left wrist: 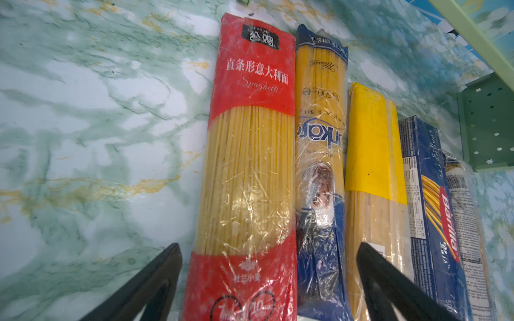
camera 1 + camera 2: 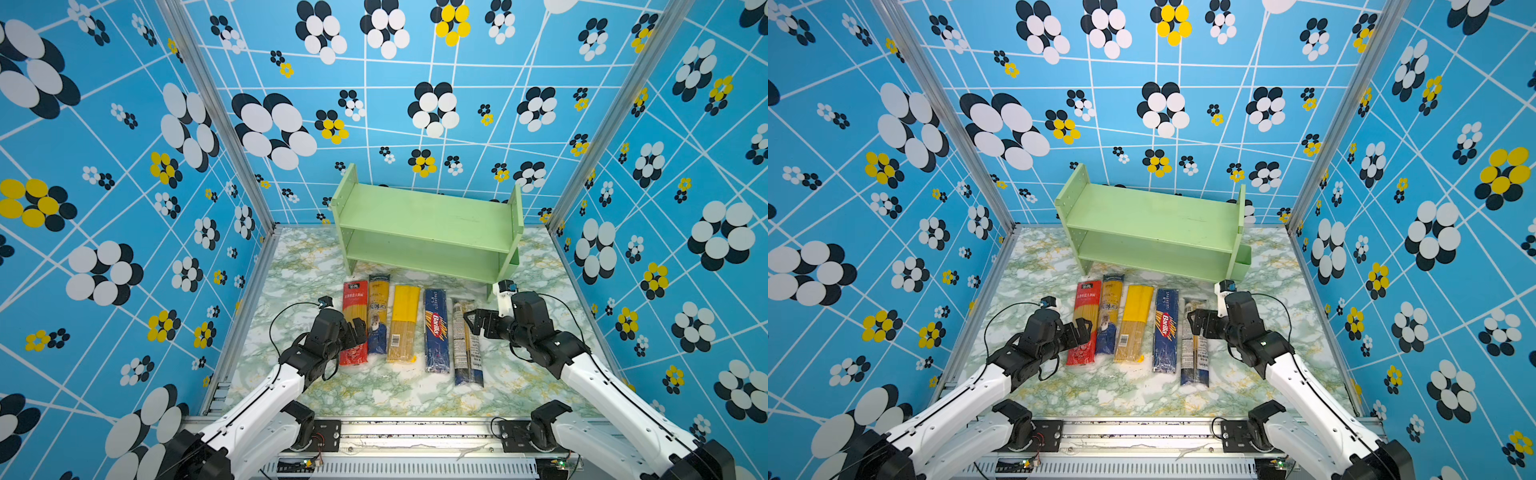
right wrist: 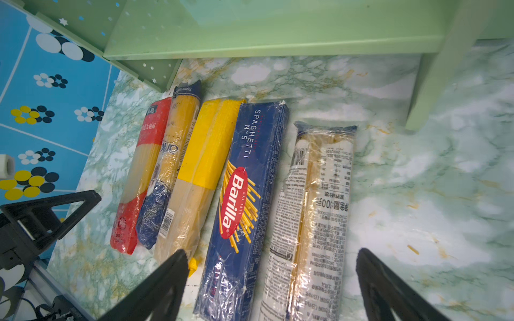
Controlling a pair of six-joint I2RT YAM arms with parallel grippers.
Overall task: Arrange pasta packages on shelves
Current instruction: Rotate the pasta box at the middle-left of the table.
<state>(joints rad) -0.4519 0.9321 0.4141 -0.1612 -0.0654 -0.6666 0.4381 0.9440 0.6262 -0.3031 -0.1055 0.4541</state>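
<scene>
left gripper (image 2: pixel 354 331), jaws wide and empty, spans red pack (image 2: pixel 355 303) and navy-ended pack (image 2: pixel 378 316); right gripper (image 2: pixel 478 322), likewise released, over labelled pack (image 2: pixel 467 353). centre on one pack before closing.

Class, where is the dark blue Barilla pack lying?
In both top views the Barilla pack lies on the table, fourth from the robot's left, between the yellow-topped pack and the white-labelled pack, before the shelf.

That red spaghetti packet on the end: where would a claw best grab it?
Grip the red pack across its narrow width near mid-length, down from above: it lies flat and long. Its outer edge faces free table; its inner edge lies against the navy-ended pack, so that finger probably must wedge in. The open left gripper hangs above.
</scene>
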